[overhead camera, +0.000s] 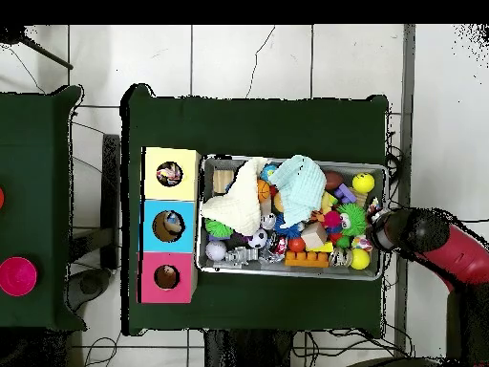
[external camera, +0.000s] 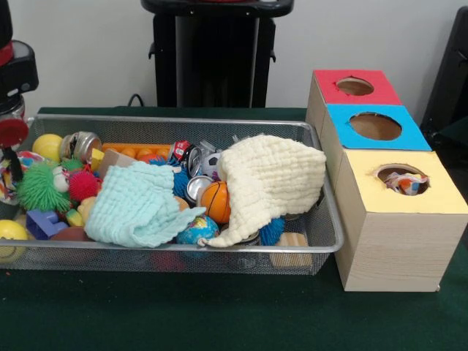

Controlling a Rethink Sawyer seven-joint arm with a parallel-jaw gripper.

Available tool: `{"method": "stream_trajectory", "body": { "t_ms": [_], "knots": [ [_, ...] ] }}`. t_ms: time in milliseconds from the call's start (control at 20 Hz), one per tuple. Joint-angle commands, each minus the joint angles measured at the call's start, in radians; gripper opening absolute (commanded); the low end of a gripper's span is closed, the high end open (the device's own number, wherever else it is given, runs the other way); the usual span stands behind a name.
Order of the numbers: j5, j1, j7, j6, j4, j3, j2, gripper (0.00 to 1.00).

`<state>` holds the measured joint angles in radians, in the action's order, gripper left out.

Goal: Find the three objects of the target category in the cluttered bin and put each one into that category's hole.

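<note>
A wire mesh bin holds a heap of toys. A pale yellow cloth and a mint cloth lie over the middle of the heap. Around them I see an orange basketball, a globe ball, a soccer ball, a green spiky ball, a red spiky ball and a tin can. My gripper hangs at the bin's left end; overhead, the gripper sits at the right end of the bin.
Three boxes with round holes stand in a row beside the bin: red top, blue top, yellow top. A colourful item shows inside the yellow box's hole. A wooden block lies in the bin's near right corner.
</note>
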<state>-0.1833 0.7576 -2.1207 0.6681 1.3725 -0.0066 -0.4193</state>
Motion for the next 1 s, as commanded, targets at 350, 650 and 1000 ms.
{"method": "stream_trajectory", "body": {
  "t_ms": [350, 650, 1000],
  "knots": [
    [0.016, 0.002, 0.030, 0.073, -0.117, 0.080, 0.002, 0.00],
    [0.010, 0.016, 0.045, 0.035, -0.101, 0.095, 0.001, 0.00],
    [0.007, 0.004, 0.009, 0.007, -0.086, 0.079, -0.008, 0.00]
  ]
}}
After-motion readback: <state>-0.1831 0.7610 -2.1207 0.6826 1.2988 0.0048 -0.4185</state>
